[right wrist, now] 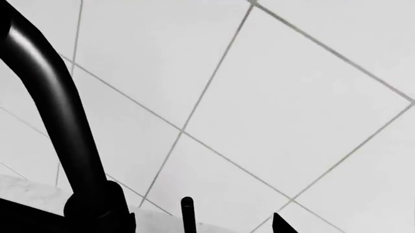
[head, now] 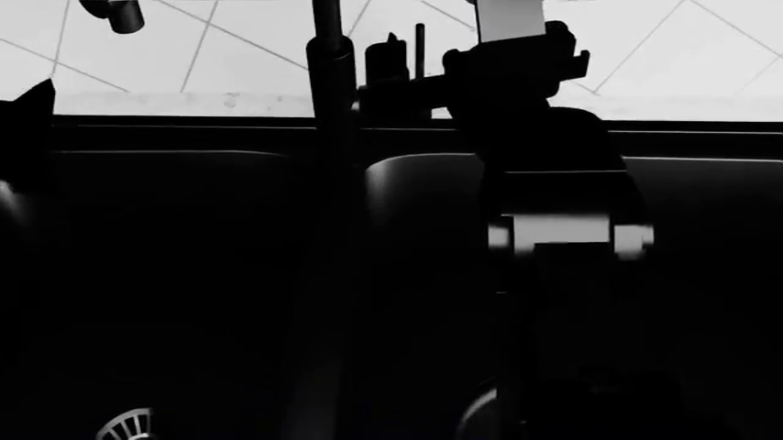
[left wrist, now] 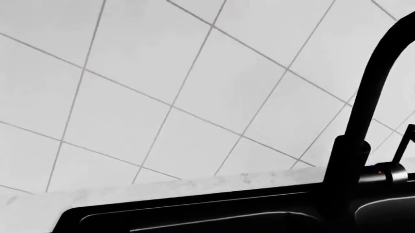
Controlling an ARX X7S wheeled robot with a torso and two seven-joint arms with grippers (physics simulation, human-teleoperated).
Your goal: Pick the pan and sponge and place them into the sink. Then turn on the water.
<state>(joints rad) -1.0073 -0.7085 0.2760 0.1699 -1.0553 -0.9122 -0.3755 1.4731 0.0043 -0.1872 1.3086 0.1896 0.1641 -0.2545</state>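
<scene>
Turning on the water looks like the step in hand, since the right arm (head: 538,137) reaches over the sink (head: 183,238) toward the thin upright lever (right wrist: 186,213) behind the faucet (head: 330,119). To do it well, I would bring the right fingers squarely beside that lever and push or lift it in one slow, steady stroke — a thin rod like that could slip off a fingertip if met at an angle. Whether the right fingers are open or closed cannot be told; only a dark tip shows at the edge of the right wrist view. The left fingers are out of sight as well.

No stream shows yet at the faucet. Neither the pan nor the sponge can be made out; the basins are too dark to tell what lies in them, though a round silver drain strainer (head: 126,425) glints low in the left basin.

The faucet is a slim, smooth, matte-black tube curving overhead, with a soft highlight. The sink is black too, with rounded basin corners. Behind it runs a pale speckled counter (left wrist: 162,187) — stone-like — and a wall of glossy white tiles (left wrist: 227,82) with thin grey grout.
</scene>
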